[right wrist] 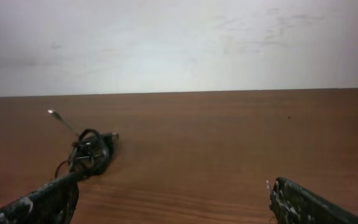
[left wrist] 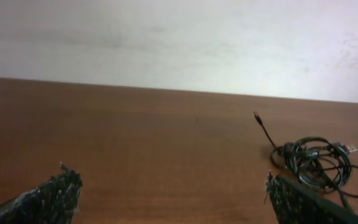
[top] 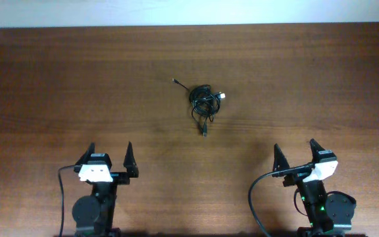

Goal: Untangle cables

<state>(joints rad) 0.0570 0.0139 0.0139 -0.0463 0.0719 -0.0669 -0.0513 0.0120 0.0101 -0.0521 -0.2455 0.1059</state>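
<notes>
Cables (top: 204, 100) bunched in small knot on table (top: 58, 79), near middle, toward far side. One plug end sticks out up-left, another trails toward robot. Pale-tipped plug at right of knot, possibly USB. Left gripper (top: 110, 150) and right gripper (top: 295, 147) at near edge, well apart from knot, jaws spread wide, holding nothing.

Left gripper (top: 110, 147) and right gripper (top: 295, 145) are sitting near side, well apart, jaws gaping wide, pointing far.

Dark brown wood-grain table (top: 58, 79), plain pale wall (left wrist: 179, 43) rising behind its far edge, soft even light
</notes>
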